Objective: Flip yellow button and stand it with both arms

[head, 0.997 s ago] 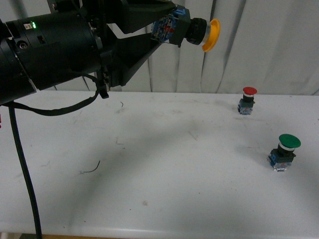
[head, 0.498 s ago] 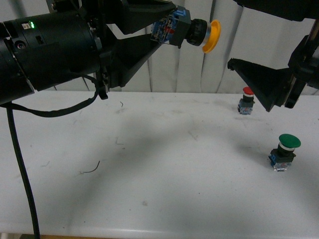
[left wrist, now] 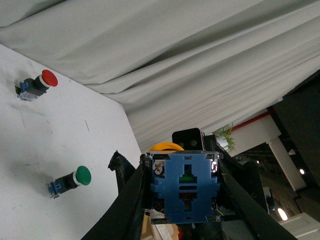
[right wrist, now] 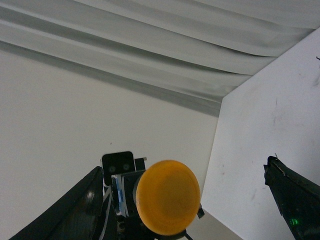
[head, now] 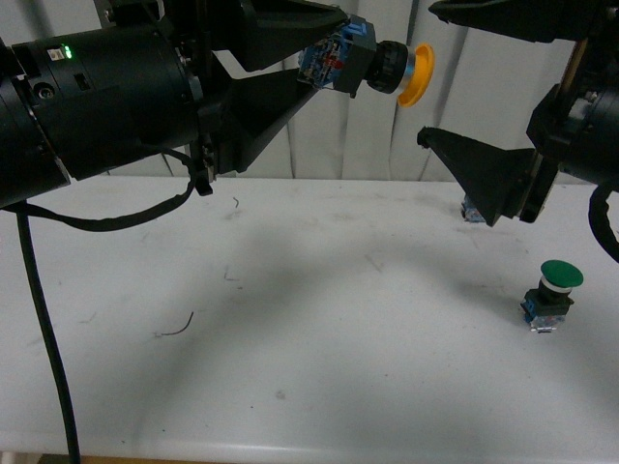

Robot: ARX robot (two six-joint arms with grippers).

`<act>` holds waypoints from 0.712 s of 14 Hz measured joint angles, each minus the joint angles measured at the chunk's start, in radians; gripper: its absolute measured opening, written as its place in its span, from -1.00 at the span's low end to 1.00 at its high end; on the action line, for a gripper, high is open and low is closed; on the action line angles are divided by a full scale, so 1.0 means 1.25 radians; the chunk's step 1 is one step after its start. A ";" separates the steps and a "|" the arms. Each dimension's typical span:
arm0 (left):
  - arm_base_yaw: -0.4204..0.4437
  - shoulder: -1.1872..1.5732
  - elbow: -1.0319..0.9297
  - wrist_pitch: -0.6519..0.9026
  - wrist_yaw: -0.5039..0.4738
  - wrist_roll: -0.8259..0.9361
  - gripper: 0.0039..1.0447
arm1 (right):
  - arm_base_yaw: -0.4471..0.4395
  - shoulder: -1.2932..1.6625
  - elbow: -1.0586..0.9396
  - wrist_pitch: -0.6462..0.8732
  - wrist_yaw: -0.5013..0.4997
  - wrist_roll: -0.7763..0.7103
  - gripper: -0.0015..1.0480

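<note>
Well, starting at the upper left of the front view, our left arm [head: 97, 106] fills that corner. The left gripper [head: 327, 53] at its end has its fingers [head: 280, 24] pinching the yellow button [head: 387, 66] by its blue contact block. That puts the button near the top centre of the frame, well above the tabletop [head: 290, 329].

We judge the hold sits on the base so that the cap end is free for the other arm to take (a mid-air handover looks like the practical way to turn it over). The button lies on its side with its axis roughly level and its cap pointing toward the right of the frame. From base to tip we see the blue block, a black collar, a pale ring, then the round yellow-orange cap. Our left wrist view looks squarely at the block's underside, clamped on both sides.

Further right, the right gripper [head: 427, 72] has its fingers [head: 479, 169] spread wide. One is above the cap and one below, and as far as we can tell neither touches it. The right wrist view shows the cap face-on between them, so we take the handover as lined up but not yet made.

Toward the right edge, the red button [left wrist: 35, 85] is mostly hidden behind the lower right finger in the front view. The green button [head: 553, 290] stands cap-up on the tabletop.
</note>
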 joint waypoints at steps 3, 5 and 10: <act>0.000 0.000 -0.009 0.010 0.000 0.000 -0.36 | 0.043 0.045 0.050 0.000 0.012 0.019 0.88; 0.000 -0.001 -0.013 0.015 0.000 0.000 -0.36 | 0.064 0.047 0.066 0.002 0.019 0.019 0.88; 0.001 -0.002 -0.016 0.015 0.011 0.000 -0.36 | 0.075 0.053 0.077 0.002 0.022 0.019 0.31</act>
